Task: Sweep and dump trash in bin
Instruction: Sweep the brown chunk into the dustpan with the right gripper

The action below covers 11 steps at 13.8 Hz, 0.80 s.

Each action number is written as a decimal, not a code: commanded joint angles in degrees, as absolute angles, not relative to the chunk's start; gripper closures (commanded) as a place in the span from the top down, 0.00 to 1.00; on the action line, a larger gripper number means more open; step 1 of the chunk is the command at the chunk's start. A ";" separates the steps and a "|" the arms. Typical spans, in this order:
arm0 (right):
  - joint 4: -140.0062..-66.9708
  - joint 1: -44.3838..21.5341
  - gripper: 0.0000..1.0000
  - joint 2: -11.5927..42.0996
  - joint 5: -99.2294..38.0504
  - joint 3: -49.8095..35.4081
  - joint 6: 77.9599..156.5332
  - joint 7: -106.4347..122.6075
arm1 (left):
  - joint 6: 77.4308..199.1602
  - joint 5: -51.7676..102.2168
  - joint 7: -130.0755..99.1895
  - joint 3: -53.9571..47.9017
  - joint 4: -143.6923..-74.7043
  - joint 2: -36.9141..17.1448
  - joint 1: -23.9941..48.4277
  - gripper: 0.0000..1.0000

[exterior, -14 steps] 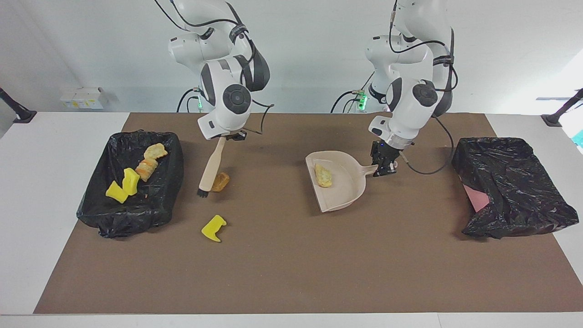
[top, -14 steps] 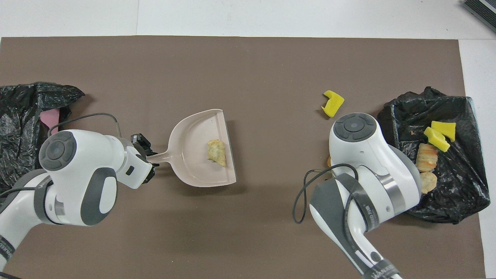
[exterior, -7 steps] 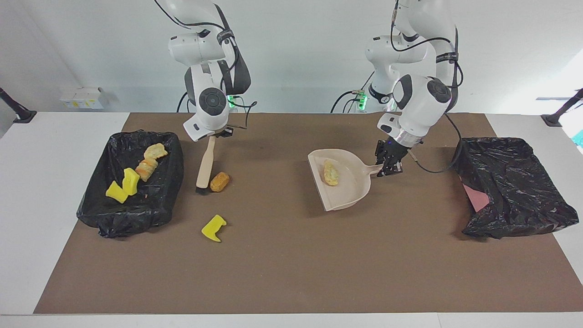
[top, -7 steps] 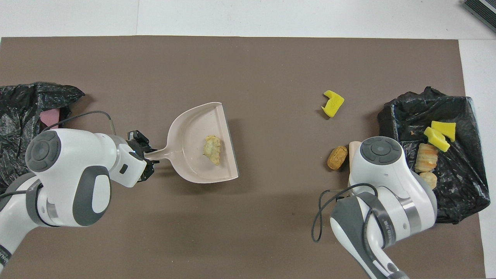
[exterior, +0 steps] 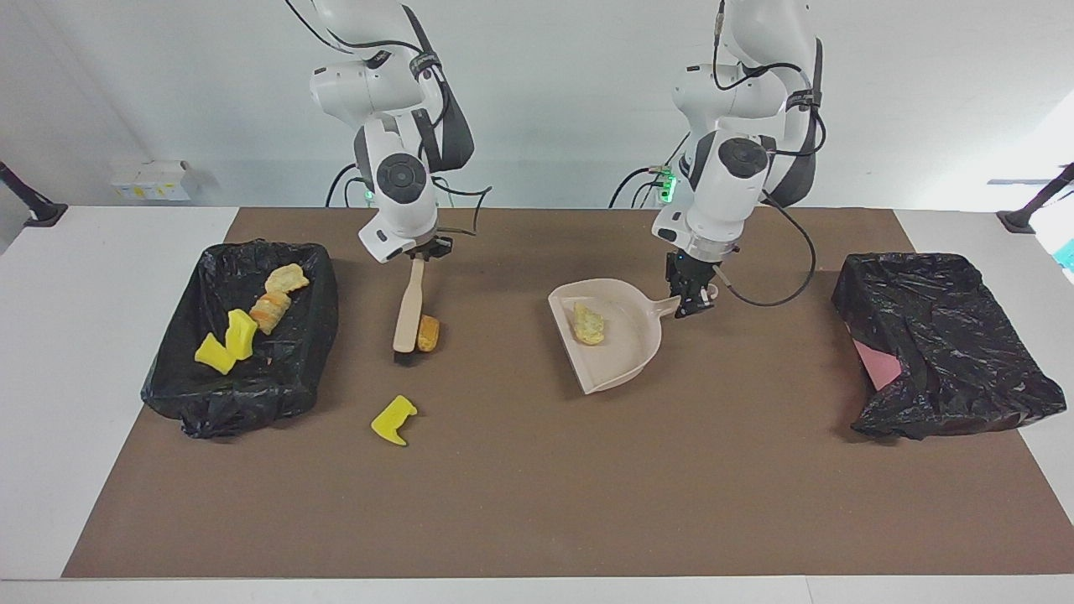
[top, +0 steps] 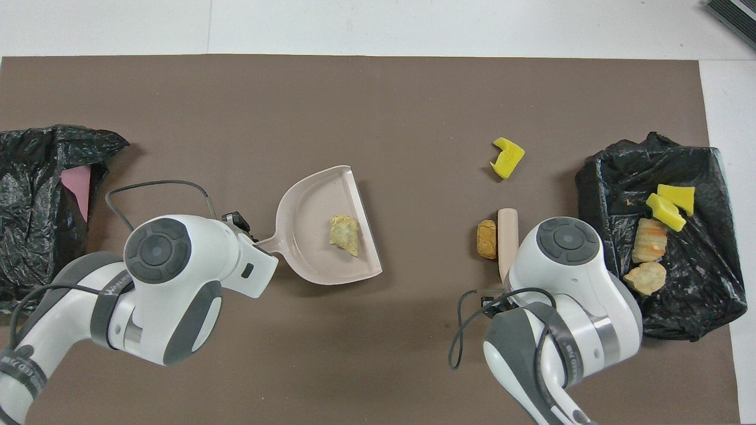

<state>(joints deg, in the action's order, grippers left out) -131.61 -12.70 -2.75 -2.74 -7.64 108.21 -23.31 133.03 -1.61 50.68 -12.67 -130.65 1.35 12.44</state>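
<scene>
My right gripper (exterior: 419,252) is shut on the handle of the beige brush (exterior: 409,310), whose bristles rest on the mat. A tan lump of trash (exterior: 429,333) lies against the brush, on its side toward the left arm's end; it also shows in the overhead view (top: 486,239). A yellow chunk (exterior: 393,420) lies loose on the mat, farther from the robots. My left gripper (exterior: 690,298) is shut on the handle of the beige dustpan (exterior: 625,356), which holds one tan scrap (exterior: 587,324). The black-lined bin (exterior: 252,394) at the right arm's end holds several scraps.
A second black-bagged bin (exterior: 965,352) with a pink patch showing sits at the left arm's end. The brown mat (exterior: 537,503) covers the table. In the overhead view the arm hides my right gripper; the brush handle (top: 507,230) shows beside it.
The brush has swung toward the left arm's end and pushed the tan lump that way. The dustpan has shifted toward the right arm's end with its scrap still in it.
</scene>
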 commanded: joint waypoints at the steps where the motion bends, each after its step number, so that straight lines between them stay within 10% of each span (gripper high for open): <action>1: -130.08 -14.24 0.00 -1.33 -7.20 -7.73 110.03 -21.45 | 128.60 -7.09 43.52 -11.95 -129.99 2.29 16.16 0.00; 11: -125.25 -24.33 0.00 5.98 -15.98 -7.91 116.98 -20.48 | 125.76 -10.63 34.20 -12.13 -129.99 0.19 22.23 0.00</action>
<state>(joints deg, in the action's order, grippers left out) -126.22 -21.95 5.29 -12.60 -7.82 116.08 -22.37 126.07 -9.37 36.30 -12.84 -130.60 1.27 20.54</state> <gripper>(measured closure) 0.740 0.696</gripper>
